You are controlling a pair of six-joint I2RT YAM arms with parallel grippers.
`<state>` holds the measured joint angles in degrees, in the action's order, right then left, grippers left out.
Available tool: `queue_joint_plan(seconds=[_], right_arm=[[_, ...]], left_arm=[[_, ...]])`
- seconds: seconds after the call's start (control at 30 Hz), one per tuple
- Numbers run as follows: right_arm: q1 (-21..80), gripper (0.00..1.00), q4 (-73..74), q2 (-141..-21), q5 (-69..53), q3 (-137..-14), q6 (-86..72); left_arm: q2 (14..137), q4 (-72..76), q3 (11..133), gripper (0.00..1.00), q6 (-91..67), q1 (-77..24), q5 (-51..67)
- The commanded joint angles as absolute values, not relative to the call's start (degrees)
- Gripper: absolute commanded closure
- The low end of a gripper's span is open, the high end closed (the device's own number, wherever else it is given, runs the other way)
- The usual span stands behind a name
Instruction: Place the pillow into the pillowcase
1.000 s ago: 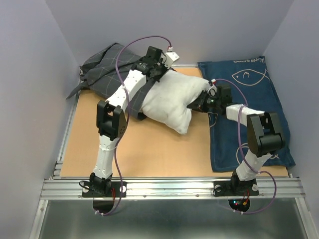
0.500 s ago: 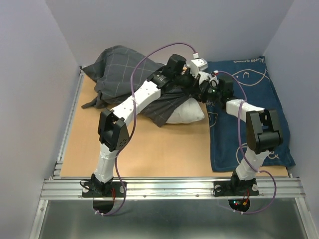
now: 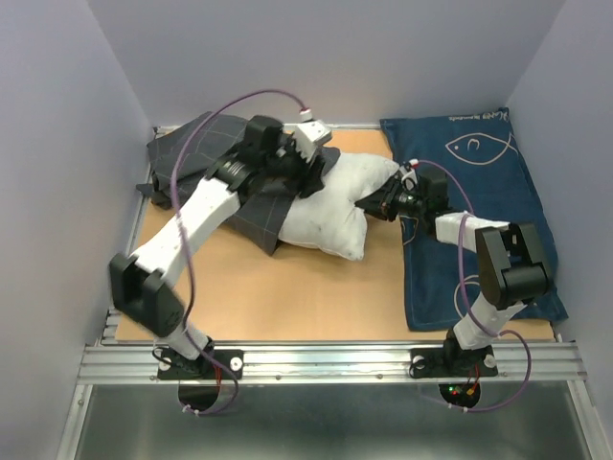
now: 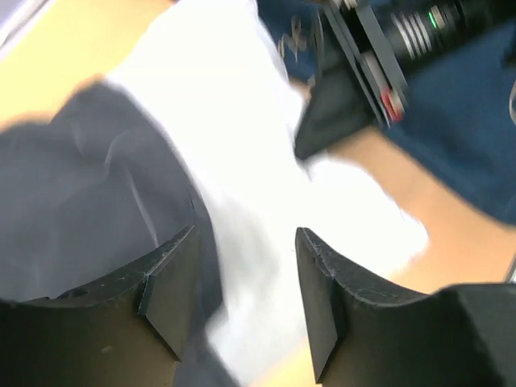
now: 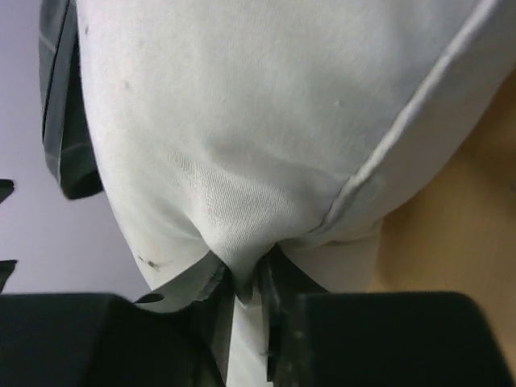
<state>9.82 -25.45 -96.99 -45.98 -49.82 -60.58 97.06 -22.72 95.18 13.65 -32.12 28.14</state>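
pillow: left end inside pillowcase | left end effector: released | right end effector: pinching pillow

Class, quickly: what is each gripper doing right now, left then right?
Left gripper: open, holding nothing.
Right gripper: closed, pinching the pillow.

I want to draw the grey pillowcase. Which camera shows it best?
The top external view: it shows most of the pillowcase, spread from the far left corner over the left end of the pillow. The left wrist view gives only a blurred grey patch; the right wrist view, a strip at its left edge.
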Motion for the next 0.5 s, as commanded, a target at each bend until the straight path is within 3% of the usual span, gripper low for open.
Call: queue_joint_plan(seconds=[0.0,0.1,0.2,0.37,0.4,0.47], right_arm=[[10.7,0.49,-26.1,-93.3,-46.5,-47.8,-58.6],[10.7,0.17,-17.6,-91.9,-46.8,-48.0,-53.8],[10.7,0.12,-14.9,-89.8,-47.4,-44.7,-51.2],[12.7,0.09,-14.2,-89.4,-47.2,-40.9,-51.4],[13.9,0.09,-14.4,-89.8,-47.1,-41.0,-51.3],[15.0,0.09,-15.2,-91.5,-47.2,-41.7,-51.7]], left_arm=[[79.3,-25.9,80.1,0.38,21.3,-32.2,20.6],[72.4,-28.6,70.6,0.36,21.4,-32.1,16.6],[68.1,-29.4,64.4,0.28,23.3,-32.1,13.5],[71.7,-31.5,61.5,0.23,21.8,-32.3,9.7],[73.4,-31.0,61.7,0.13,21.1,-32.5,10.4],[75.1,-29.5,61.3,0.12,20.0,-33.5,9.0]])
